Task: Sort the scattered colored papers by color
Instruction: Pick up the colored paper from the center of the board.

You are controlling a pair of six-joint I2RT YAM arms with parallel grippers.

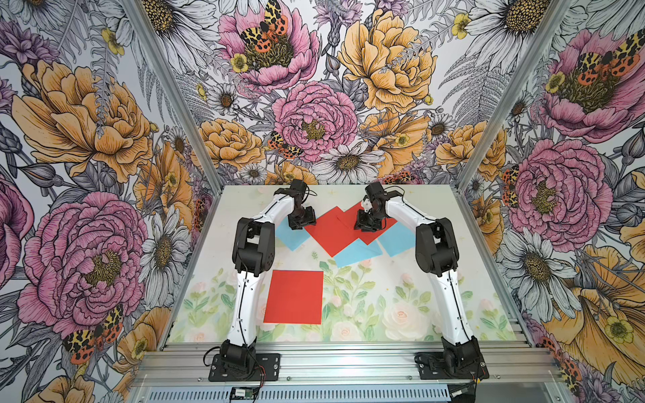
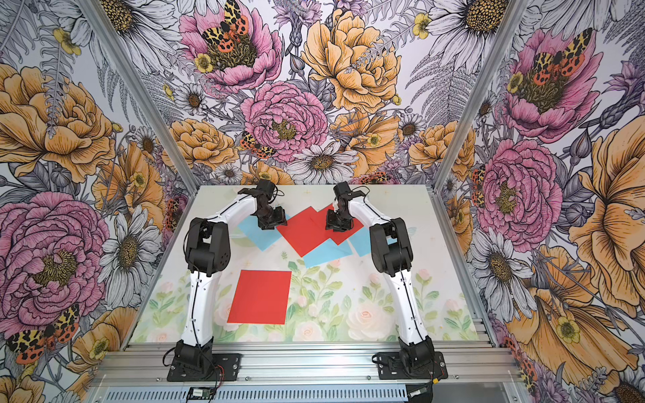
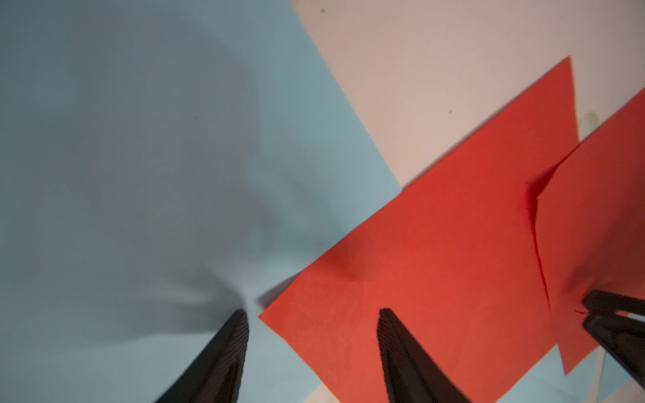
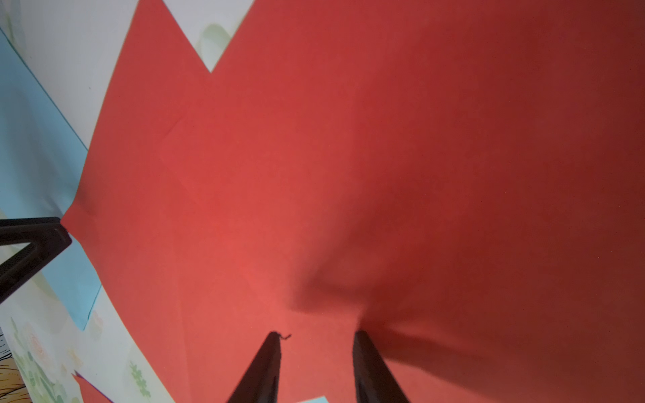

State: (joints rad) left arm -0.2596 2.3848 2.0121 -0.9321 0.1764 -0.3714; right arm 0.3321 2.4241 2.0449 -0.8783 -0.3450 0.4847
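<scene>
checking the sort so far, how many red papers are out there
3. One red paper lies alone near the front. Two more overlap at the far middle, one to the left, one to the right. Another could be hidden beneath them.

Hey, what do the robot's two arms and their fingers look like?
Left arm and right arm: white links, black joints, thin black cables alongside, black base plates. Fingers are black, tapered, ribbed.
</scene>
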